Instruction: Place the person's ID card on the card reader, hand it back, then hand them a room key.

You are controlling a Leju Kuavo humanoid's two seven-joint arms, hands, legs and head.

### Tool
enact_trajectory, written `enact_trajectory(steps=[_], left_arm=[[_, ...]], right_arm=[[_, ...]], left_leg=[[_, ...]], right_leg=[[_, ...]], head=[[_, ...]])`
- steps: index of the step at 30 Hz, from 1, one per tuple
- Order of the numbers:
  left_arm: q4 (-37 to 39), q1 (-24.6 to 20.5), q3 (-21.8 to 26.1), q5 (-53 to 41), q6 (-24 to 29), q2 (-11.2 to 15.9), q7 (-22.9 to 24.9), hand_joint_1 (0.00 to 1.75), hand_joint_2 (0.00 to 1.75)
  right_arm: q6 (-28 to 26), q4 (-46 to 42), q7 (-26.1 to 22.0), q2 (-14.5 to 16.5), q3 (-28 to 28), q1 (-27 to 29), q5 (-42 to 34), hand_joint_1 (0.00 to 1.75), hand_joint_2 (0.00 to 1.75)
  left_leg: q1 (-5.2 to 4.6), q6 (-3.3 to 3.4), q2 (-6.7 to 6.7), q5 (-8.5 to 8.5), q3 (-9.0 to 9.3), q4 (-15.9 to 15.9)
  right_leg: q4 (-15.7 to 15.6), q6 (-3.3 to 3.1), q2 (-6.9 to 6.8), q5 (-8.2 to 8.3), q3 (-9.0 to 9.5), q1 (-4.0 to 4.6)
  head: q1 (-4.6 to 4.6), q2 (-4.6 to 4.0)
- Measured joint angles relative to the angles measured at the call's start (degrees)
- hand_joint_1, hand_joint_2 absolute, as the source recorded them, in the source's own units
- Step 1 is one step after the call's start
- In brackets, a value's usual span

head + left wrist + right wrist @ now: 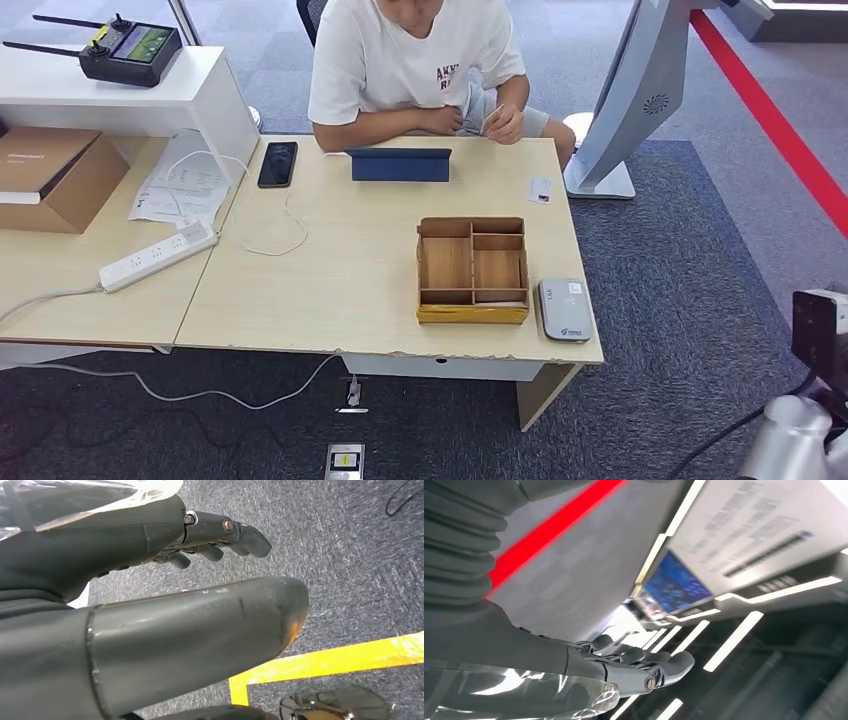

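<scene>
ID card (491,118) sits pinched in the person's hand (505,125), well apart from our hands. Left hand (165,605) and right hand (624,667): fingers apart, holding nothing.

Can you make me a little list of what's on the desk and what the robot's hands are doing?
person: sits behind the desk, holding a card in one hand
card reader: grey box at the desk's near right edge, nothing on it
wooden organizer: just left of the reader
tablet: in front of the person
phone: left of the tablet
small white card: lying on the desk's far right
left hand: holds nothing, over the carpet
right hand: holds nothing, fingers apart
</scene>
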Motion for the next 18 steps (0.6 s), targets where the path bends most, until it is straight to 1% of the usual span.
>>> enact_trajectory(steps=[2, 4, 8, 11, 15, 18], left_arm=[[0.00, -0.02, 0.15, 0.45, 0.05, -0.21, 0.25, 0.00, 0.00], [0.00, -0.05, 0.31, 0.76, 0.11, -0.43, 0.54, 0.00, 0.00], [0.00, -0.14, 0.44, 1.25, 0.27, -0.90, 1.18, 0.00, 0.00], [0.00, -0.13, 0.45, 1.54, 0.56, -1.19, 1.55, 0.00, 0.00], [0.00, -0.17, 0.45, 1.46, 0.63, -1.39, 1.60, 0.00, 0.00], [0.00, -0.16, 0.45, 1.37, 0.47, -1.41, 1.60, 0.00, 0.00]], right_arm=[[0.03, 4.58, 1.03, 0.48, -5.06, 0.02, 3.73, 0.00, 1.75], [0.06, 8.65, 3.07, 0.95, -9.31, 0.20, 7.31, 0.00, 1.75], [0.10, 15.41, 7.99, 1.82, -16.27, 1.09, 13.32, 0.00, 1.75], [0.10, 19.93, 11.64, 2.34, -20.86, 2.29, 16.43, 0.00, 1.75], [0.08, 25.01, 16.50, 2.77, -25.73, 3.86, 18.60, 0.00, 0.00], [0.08, 27.79, 18.89, 2.93, -28.31, 4.85, 18.74, 0.00, 0.00]], left_leg=[[0.00, 0.00, 0.00, 0.00, -0.02, -0.01], [0.00, 0.00, 0.03, -0.01, -0.01, -0.01], [0.00, 0.00, 0.04, -0.01, 0.00, -0.02], [0.00, 0.00, 0.04, -0.01, -0.02, -0.03], [0.00, 0.00, 0.04, -0.01, -0.01, -0.04], [0.00, 0.00, 0.04, -0.01, -0.02, -0.04]], right_leg=[[0.00, 0.01, 0.00, -0.01, 0.00, 0.00], [0.00, 0.01, 0.02, -0.01, -0.01, 0.00], [0.00, 0.00, 0.05, -0.01, -0.02, 0.00], [0.00, 0.00, 0.05, -0.01, -0.01, 0.00], [0.00, 0.00, 0.05, -0.02, 0.00, 0.00], [0.00, 0.00, 0.05, -0.02, 0.01, 0.00]], head=[[0.01, 0.00], [0.01, 0.00], [0.00, 0.00], [-0.01, 0.00], [0.01, 0.00], [-0.01, 0.00]])
